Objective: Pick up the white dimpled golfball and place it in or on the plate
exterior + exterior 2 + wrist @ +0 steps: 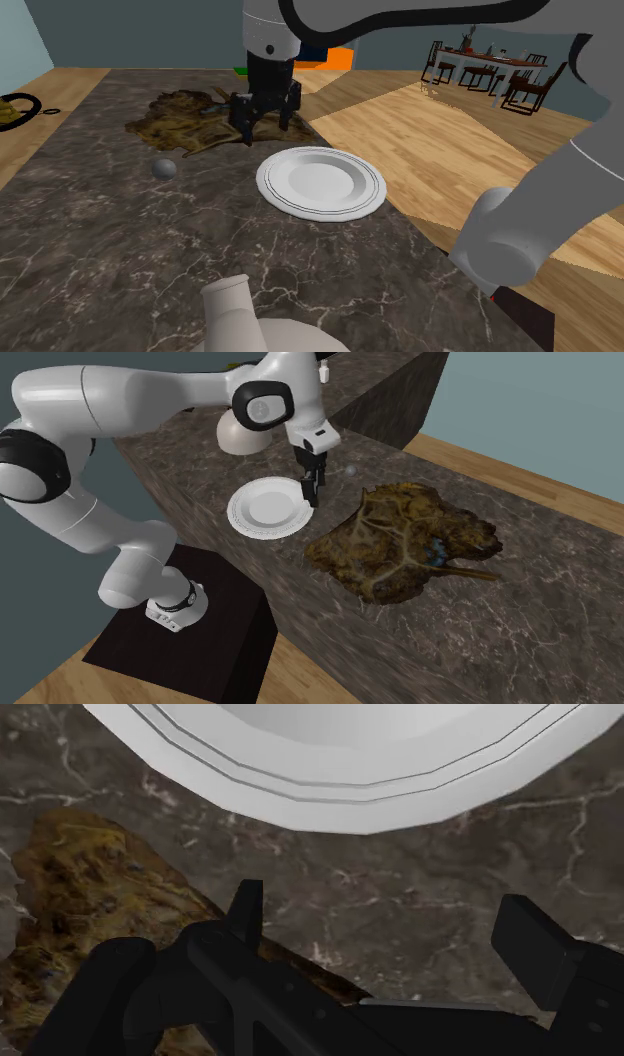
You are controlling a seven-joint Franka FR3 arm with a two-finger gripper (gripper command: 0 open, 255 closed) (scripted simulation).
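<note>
A small pale grey ball, the golfball [164, 168], lies on the dark marble counter [90, 250], off toward the shoulder view's left; in the second exterior view the golfball [350, 470] is a faint dot beyond the gripper. The white plate [320, 182] [267, 508] rests flat on the counter with nothing on it. My black gripper [265, 130] [310, 492] hangs just above the counter between the plate's far rim and a brown patch. It is open, and bare marble shows between its fingers [245, 909]. From the wrist view, the plate's rim [330, 794] lies just ahead of the gripper [390, 929].
A flat brown leaf-like patch [190, 120] [405, 542] [90, 894] lies beside the gripper. A white jug-like vessel [240, 320] [240, 437] stands near the plate. The counter edge [400, 190] drops to wood floor past the plate. Dining chairs [500, 75] stand far back.
</note>
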